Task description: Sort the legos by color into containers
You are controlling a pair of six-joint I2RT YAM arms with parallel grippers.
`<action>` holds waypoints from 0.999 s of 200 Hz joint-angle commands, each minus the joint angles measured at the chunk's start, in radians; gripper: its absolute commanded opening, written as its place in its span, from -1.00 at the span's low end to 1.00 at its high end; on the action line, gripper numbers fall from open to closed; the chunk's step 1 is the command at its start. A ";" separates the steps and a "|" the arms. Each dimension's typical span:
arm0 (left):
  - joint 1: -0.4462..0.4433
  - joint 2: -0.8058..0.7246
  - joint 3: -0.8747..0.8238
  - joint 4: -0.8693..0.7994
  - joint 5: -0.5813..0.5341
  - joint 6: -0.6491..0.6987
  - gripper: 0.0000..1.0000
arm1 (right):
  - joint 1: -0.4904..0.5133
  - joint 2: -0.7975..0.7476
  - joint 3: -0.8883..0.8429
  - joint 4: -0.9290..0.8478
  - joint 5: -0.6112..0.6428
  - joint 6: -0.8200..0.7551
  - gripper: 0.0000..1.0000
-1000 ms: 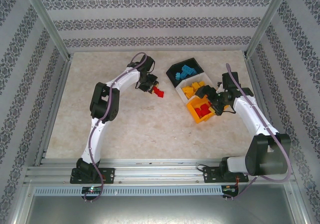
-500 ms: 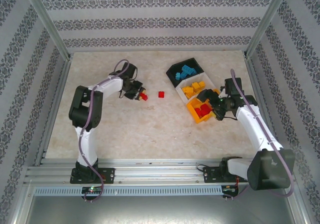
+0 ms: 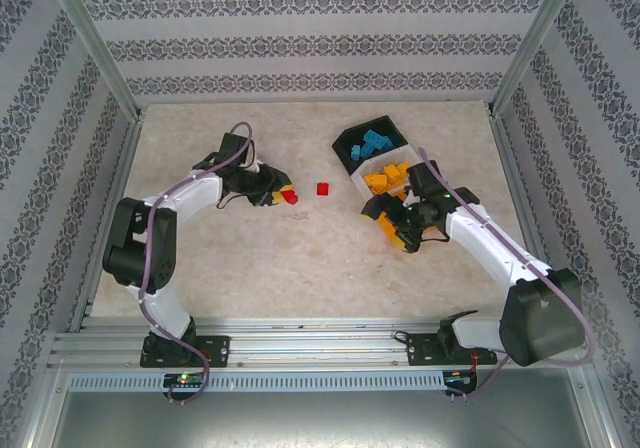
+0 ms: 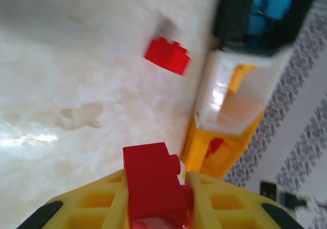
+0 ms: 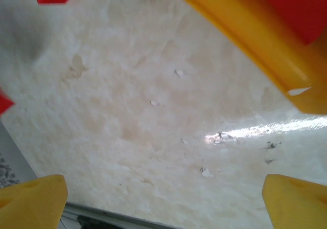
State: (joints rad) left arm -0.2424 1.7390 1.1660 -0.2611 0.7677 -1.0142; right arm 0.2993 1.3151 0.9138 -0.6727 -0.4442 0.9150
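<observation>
My left gripper (image 3: 283,196) is shut on a red lego (image 4: 153,183), low over the table left of centre. A second red lego (image 3: 322,189) (image 4: 166,55) lies loose on the table a little to its right. The three joined containers stand in a diagonal row. The black bin (image 3: 352,146) holds light blue legos (image 3: 372,144). Orange-yellow legos (image 3: 388,177) fill the white bin (image 3: 362,180). The orange bin (image 3: 402,243) (image 5: 255,40) holds red legos (image 5: 296,4). My right gripper (image 3: 390,220) (image 5: 163,198) is open at the orange bin's left side, its fingers (image 5: 33,198) wide apart over bare table.
Metal rails frame the beige table (image 3: 300,258), with patterned walls behind them. In the left wrist view the black bin (image 4: 255,14), the white bin (image 4: 225,96) and the orange bin (image 4: 214,152) line up ahead of the held lego. Open tabletop spreads in front of both arms.
My left arm swung left and took one red lego, leaving the other on the table. My right gripper moved left from the orange bin's right side to its left side.
</observation>
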 commanded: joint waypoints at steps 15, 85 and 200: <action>-0.019 -0.145 -0.029 0.092 0.109 0.079 -0.44 | 0.062 0.086 0.057 -0.007 -0.034 0.010 0.96; -0.174 -0.149 0.116 0.155 0.042 -0.024 -0.42 | 0.191 0.111 0.067 -0.009 -0.072 -0.037 0.96; -0.421 0.232 0.584 0.089 -0.059 -0.095 -0.43 | 0.065 -0.506 -0.282 -0.126 -0.019 0.052 0.96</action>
State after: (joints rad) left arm -0.6338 1.9079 1.6600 -0.1688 0.7280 -1.0691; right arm 0.4034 0.8799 0.6685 -0.7143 -0.4717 0.9562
